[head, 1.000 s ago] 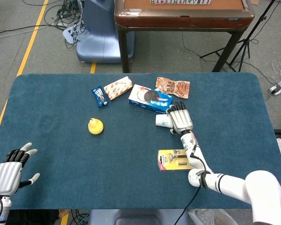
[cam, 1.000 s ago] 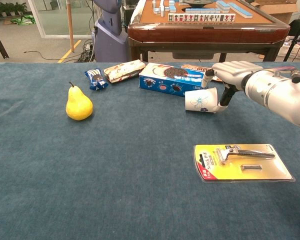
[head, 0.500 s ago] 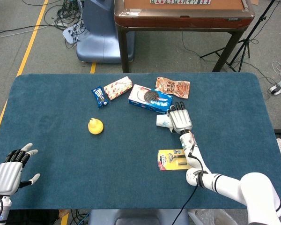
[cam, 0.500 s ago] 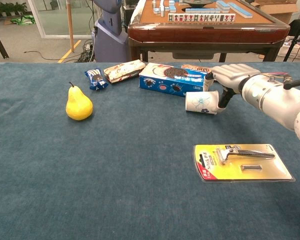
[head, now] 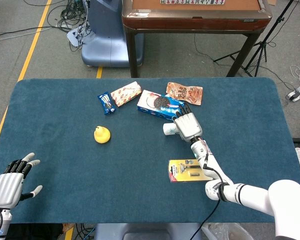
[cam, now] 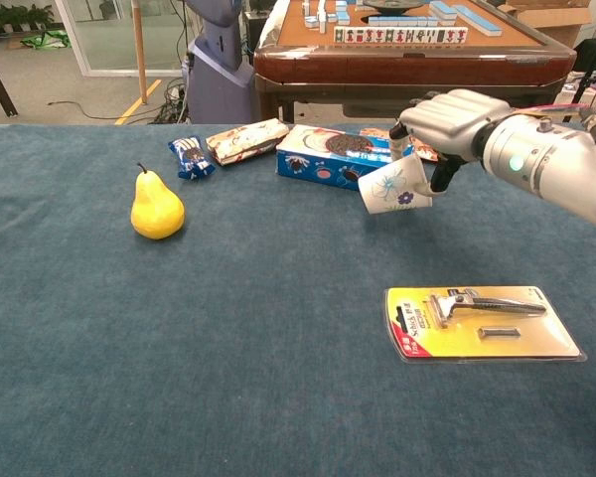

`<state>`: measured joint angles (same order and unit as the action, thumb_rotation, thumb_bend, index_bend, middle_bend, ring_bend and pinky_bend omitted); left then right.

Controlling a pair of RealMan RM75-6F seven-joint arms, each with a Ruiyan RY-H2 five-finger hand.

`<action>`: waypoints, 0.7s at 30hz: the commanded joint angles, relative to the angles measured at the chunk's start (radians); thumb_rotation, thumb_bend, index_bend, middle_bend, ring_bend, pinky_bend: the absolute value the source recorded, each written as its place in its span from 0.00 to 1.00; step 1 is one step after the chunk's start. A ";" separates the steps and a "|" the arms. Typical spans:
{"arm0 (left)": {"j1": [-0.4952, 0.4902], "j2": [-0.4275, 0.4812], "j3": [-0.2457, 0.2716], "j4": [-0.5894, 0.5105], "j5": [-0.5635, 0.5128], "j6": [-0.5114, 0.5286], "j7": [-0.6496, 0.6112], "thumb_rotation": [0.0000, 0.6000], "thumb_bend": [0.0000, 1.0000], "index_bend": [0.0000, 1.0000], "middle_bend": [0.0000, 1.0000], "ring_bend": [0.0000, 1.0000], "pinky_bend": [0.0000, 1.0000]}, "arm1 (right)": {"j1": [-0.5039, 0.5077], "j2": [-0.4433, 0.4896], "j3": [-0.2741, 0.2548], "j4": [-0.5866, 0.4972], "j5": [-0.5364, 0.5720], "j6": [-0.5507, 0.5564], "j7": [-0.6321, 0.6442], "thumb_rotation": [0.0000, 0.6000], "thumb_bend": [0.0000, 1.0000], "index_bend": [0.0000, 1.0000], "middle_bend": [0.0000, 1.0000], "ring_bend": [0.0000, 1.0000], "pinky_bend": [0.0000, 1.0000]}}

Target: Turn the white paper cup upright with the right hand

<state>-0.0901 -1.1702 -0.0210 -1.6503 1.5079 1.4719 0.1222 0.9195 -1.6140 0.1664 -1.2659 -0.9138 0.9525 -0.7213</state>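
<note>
The right hand (cam: 447, 124) grips the paper cup (cam: 393, 187), fingers (cam: 413, 111) wrapped over its rim end, holding it tilted above the desk (cam: 228, 328) just in front of the cookie box (cam: 336, 157). The left hand (head: 10, 181) hovers over the desk's near left corner, fingers spread and holding nothing.

The head view looks steeply down from high above the near edge of the bench (head: 50, 110), taking in its whole blue top and the floor beyond. The chest view sits low and close, facing down at a slant across the bench (cam: 179, 348) toward the brown table (cam: 407, 60) behind. Both share the pear (head: 102, 134) (cam: 157, 207), cookie box (head: 159, 104) (cam: 333, 157), razor pack (head: 187, 170) (cam: 482, 323) and right robot hand (head: 187, 126) (cam: 447, 121)
</note>
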 commanded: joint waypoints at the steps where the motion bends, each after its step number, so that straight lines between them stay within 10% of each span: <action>1: -0.001 0.000 0.001 -0.002 0.001 -0.001 0.001 1.00 0.15 0.25 0.13 0.16 0.13 | 0.040 0.090 -0.043 -0.088 -0.052 0.001 -0.145 1.00 0.33 0.43 0.26 0.05 0.00; 21: 0.006 0.011 0.009 -0.012 -0.002 -0.001 0.009 1.00 0.15 0.27 0.13 0.16 0.11 | 0.167 0.122 -0.206 -0.161 0.100 -0.059 -0.647 1.00 0.33 0.31 0.17 0.00 0.00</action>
<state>-0.0840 -1.1596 -0.0119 -1.6626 1.5061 1.4708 0.1310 1.0748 -1.4829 -0.0273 -1.4259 -0.8322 0.8988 -1.3494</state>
